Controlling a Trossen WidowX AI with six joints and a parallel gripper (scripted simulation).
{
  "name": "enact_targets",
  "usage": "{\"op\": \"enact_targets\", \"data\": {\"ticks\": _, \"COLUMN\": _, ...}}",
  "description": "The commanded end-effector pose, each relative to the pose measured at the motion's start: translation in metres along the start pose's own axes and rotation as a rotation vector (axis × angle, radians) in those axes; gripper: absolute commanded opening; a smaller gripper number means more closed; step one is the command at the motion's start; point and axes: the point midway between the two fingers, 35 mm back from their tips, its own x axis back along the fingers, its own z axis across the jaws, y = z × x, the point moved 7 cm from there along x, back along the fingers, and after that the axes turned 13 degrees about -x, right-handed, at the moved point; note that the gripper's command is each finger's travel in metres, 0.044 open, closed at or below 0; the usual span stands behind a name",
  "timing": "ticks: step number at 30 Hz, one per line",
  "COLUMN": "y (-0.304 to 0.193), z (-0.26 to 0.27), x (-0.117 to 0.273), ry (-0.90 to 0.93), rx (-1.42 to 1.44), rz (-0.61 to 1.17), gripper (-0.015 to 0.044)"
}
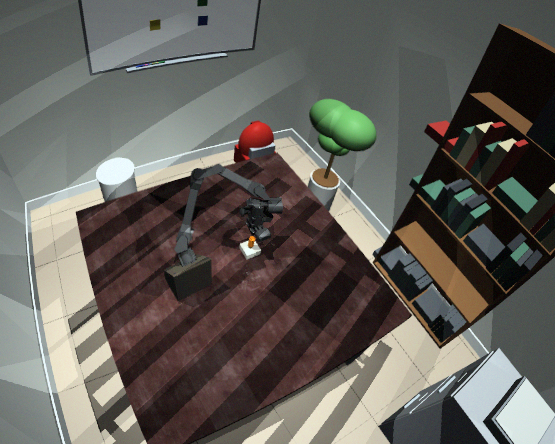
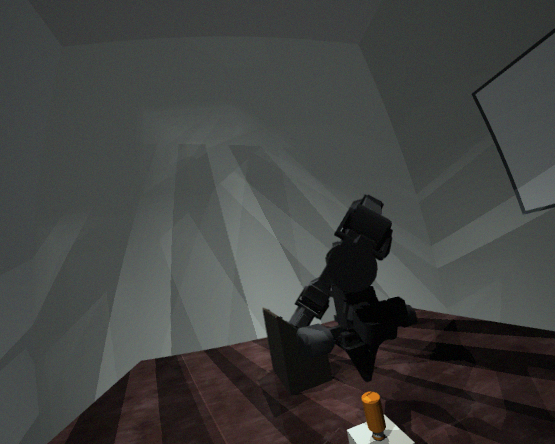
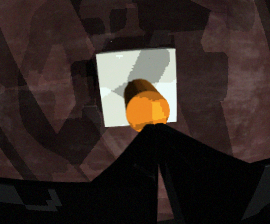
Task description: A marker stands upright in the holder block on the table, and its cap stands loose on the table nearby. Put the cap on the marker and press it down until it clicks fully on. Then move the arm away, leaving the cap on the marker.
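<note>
I find no legible text, label, brand, number or sign in any of the three views. The whiteboard [image 1: 168,30] at the upper left of the top view carries only three small coloured squares, with no characters on them. The book spines on the bookshelf [image 1: 486,200] at the right of that frame are plain blocks of colour. The holder block [image 3: 136,87] in the centre of the wrist view is unmarked.

Top high, exterior low, wrist close — all share holder block [image 1: 249,251].
</note>
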Motion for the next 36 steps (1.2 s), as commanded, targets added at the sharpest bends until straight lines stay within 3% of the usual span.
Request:
{"op": "enact_targets", "data": {"ticks": 1, "y": -0.001, "z": 0.000, "x": -0.005, "ry": 0.004, "rx": -0.007, "rz": 0.003, "gripper": 0.0000}}
{"op": "enact_targets", "data": {"ticks": 28, "y": 0.000, "z": 0.000, "x": -0.032, "ry": 0.003, "rx": -0.001, "rz": -0.004, "gripper": 0.0000}}
{"op": "enact_targets", "data": {"ticks": 30, "y": 0.002, "z": 0.000, "x": -0.022, "ry": 0.001, "rx": -0.001, "rz": -0.005, "gripper": 0.0000}}
{"op": "enact_targets", "data": {"ticks": 36, "y": 0.001, "z": -0.001, "x": 0.056, "ry": -0.001, "rx": -0.004, "rz": -0.004, "gripper": 0.0000}}
